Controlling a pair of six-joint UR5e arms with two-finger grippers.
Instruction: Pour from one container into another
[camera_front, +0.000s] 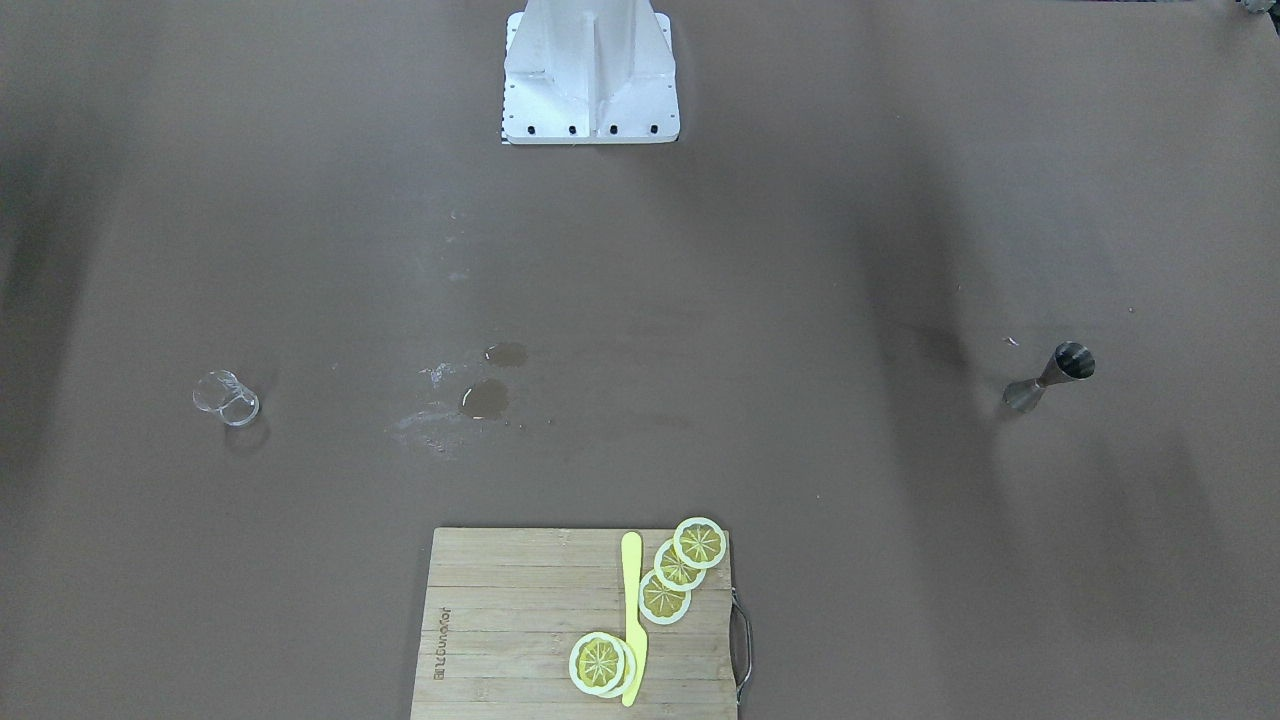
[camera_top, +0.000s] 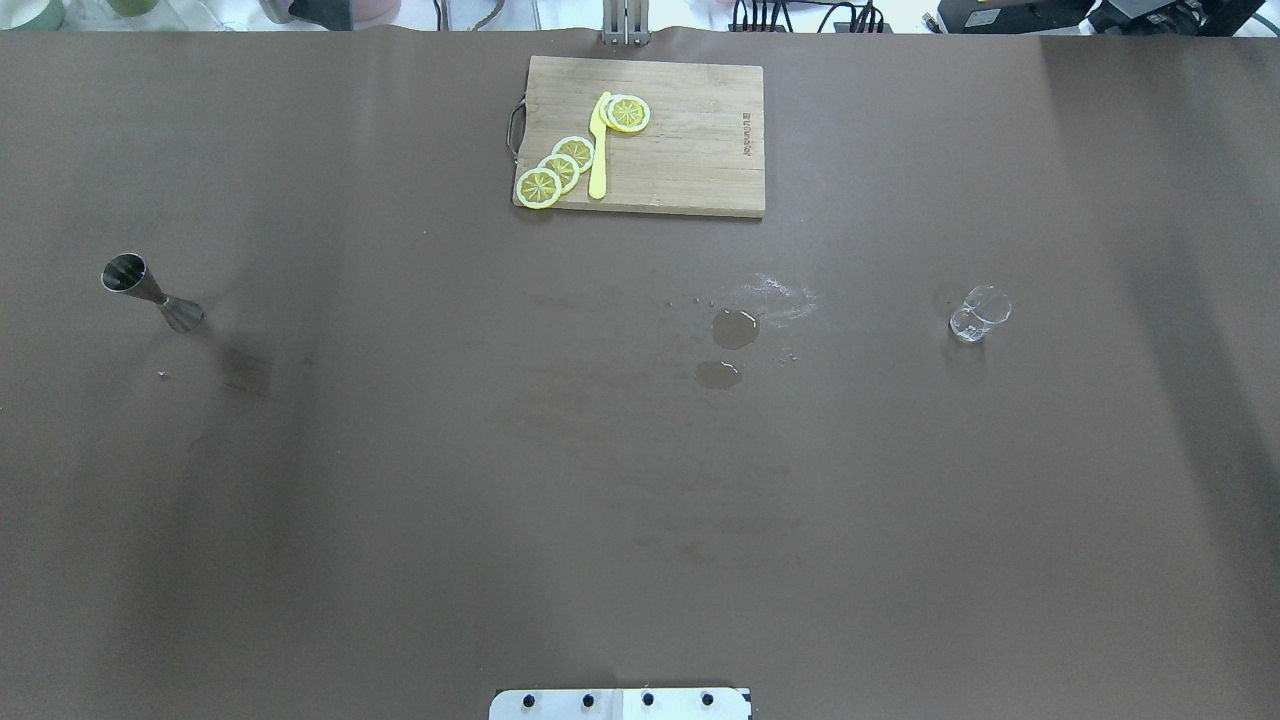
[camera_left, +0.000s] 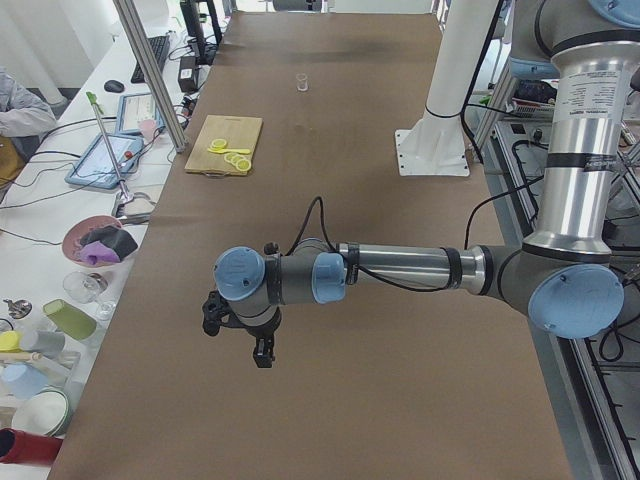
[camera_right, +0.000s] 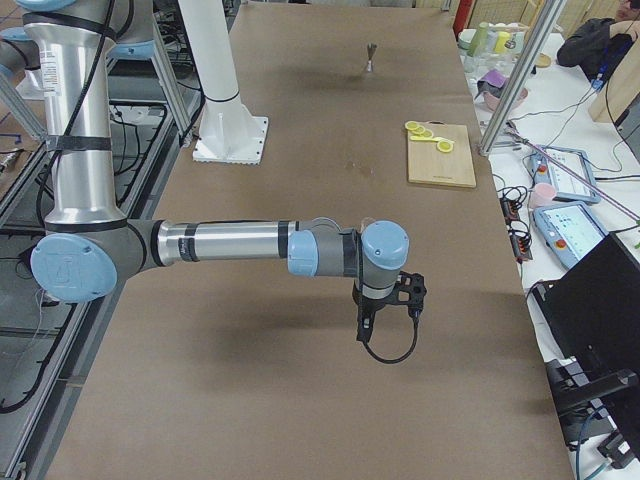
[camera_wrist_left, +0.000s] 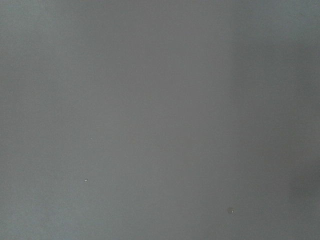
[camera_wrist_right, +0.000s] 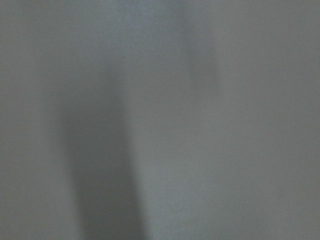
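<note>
Steel jigger (camera_top: 150, 292) first: it stands upright at the far left of the overhead view, about mid-height, alone on the brown surface (camera_top: 400, 500). Way across, at the right of that same view, sits the small clear glass (camera_top: 980, 313), also upright and well apart from the jigger. Whether either one holds liquid, I cannot tell.

Between them, just right of centre, lie two small wet puddles (camera_top: 735, 328) with a whitish smear (camera_top: 780, 295) just beside them. Up at the top centre, a wooden cutting board (camera_top: 690, 140) carries lemon slices (camera_top: 560, 168) and a yellow knife (camera_top: 598, 150) laid among them.

Now the arms. In the left side view the left hand (camera_left: 245, 335) hangs above bare surface in the lower left of the frame. How far its fingers are spread I cannot tell, but it holds nothing. In the right side view the right hand (camera_right: 385, 305) hangs above bare surface right of centre, and its spread is just as unreadable. Both wrist cameras show only plain surface.
</note>
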